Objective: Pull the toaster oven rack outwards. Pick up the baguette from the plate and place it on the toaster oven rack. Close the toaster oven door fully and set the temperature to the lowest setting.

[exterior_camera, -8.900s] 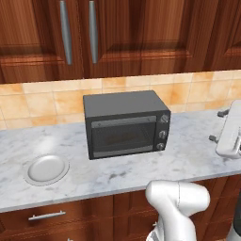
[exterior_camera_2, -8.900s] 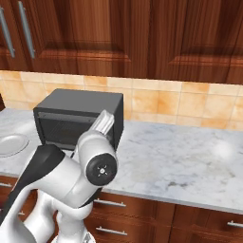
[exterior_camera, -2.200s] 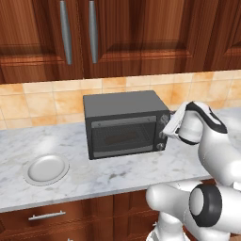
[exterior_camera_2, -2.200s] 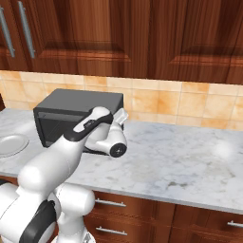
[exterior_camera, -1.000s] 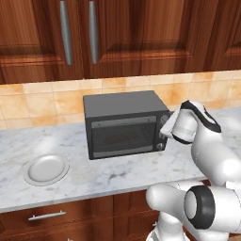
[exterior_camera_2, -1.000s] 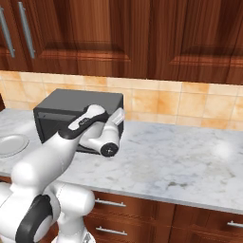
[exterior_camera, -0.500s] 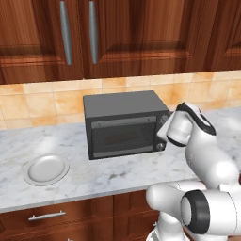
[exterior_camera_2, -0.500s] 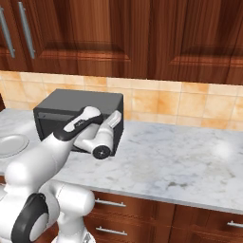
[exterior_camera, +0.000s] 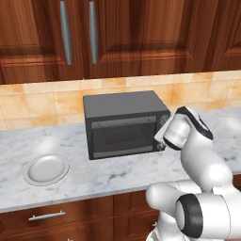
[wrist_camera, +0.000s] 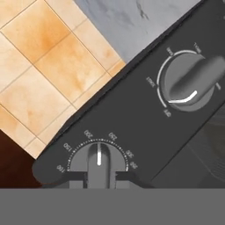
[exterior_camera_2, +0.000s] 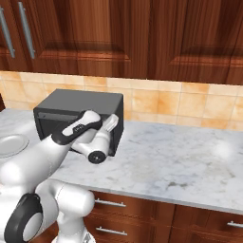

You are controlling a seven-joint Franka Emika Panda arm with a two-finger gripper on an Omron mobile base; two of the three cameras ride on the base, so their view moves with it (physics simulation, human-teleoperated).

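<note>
With the oven (exterior_camera: 124,123) door (exterior_camera: 123,136) already closed and the plate (exterior_camera: 46,169) lying bare on the counter (exterior_camera: 113,174), I am bringing my gripper (wrist_camera: 100,175) onto the temperature knob (wrist_camera: 99,163), its pointer sitting mid-scale, nothing blocking it, though I cannot tell my fingers' spread.

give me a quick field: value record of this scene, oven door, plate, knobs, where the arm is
toaster oven: on the marble counter, against the tiled backsplash
toaster oven door: closed
plate: on the counter left of the oven, nothing on it
baguette: not seen on the plate
temperature knob: close in the hand view, white pointer near the middle of its numbered scale
second knob: beside it on the same panel
gripper: at the oven's knob side; a finger on either side of the temperature knob; contact cannot be told
</note>
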